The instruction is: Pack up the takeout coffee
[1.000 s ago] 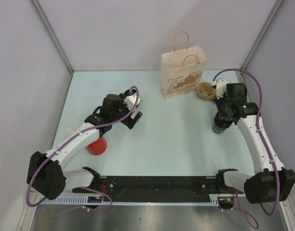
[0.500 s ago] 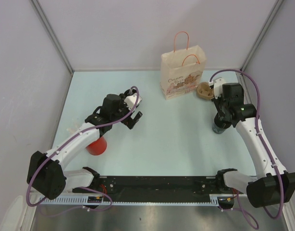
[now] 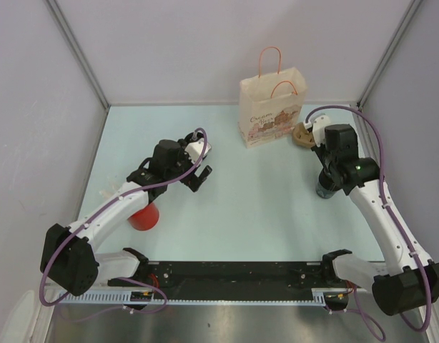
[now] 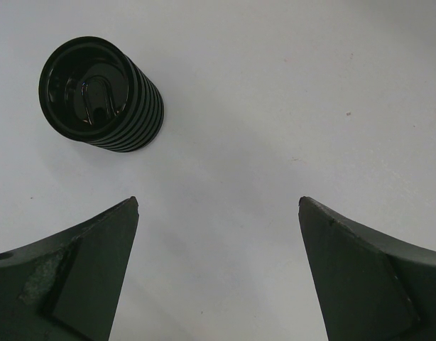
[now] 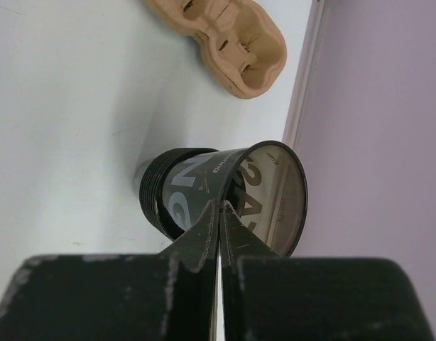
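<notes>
Snugly — cup (image 5: 197,181) in right end effector (image 5: 219,210)

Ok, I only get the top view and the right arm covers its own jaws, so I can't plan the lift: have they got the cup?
Observer: Yes. In the right wrist view the right jaws are shut on the rim of the cup, one finger outside the wall and one inside.
Operator: Is a lid on it?
Observer: No, its mouth is open.
Operator: And what is under the left arm?
Observer: The left jaws stand wide open above the table, and just beyond them sits a stack of black sip lids, untouched.
</notes>
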{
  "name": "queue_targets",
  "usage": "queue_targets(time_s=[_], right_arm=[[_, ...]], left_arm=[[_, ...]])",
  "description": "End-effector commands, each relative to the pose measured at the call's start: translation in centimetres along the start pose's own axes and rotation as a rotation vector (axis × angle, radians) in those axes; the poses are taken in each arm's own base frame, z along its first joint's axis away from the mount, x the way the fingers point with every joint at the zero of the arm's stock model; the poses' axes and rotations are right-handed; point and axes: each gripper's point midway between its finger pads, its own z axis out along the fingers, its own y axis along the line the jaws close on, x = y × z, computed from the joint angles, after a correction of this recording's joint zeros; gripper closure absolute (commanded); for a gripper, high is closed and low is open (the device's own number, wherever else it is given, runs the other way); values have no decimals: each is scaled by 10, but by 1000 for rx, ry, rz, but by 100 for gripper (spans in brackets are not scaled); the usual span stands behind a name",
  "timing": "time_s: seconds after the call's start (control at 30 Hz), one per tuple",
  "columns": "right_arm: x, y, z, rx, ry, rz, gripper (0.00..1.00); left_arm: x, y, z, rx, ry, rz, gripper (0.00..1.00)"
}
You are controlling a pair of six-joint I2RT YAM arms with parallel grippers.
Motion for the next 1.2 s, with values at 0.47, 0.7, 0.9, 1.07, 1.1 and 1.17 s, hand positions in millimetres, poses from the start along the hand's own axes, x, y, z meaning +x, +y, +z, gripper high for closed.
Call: queue_targets(time_s=[0.47, 0.7, 0.9, 1.07, 1.1, 1.17], right_arm=[[-17, -35, -25, 211, -51, -72, 100], [-20, -36, -25, 219, -59, -79, 100], [-27, -38, -28, 238, -83, -87, 100], [-36, -33, -32, 241, -114, -109, 100], [-38, -31, -32, 239, -119, -118, 100], [-43, -28, -32, 242, -130, -130, 100]], left_arm=[[-12, 7, 0, -25, -42, -13, 1], [-11, 6, 0, -24, -40, -13, 1], [-11, 7, 2, -25, -39, -13, 1], [-11, 7, 2, -26, -37, -14, 1], [-12, 7, 2, -27, -39, -12, 0], [-11, 7, 2, -28, -36, -14, 1]])
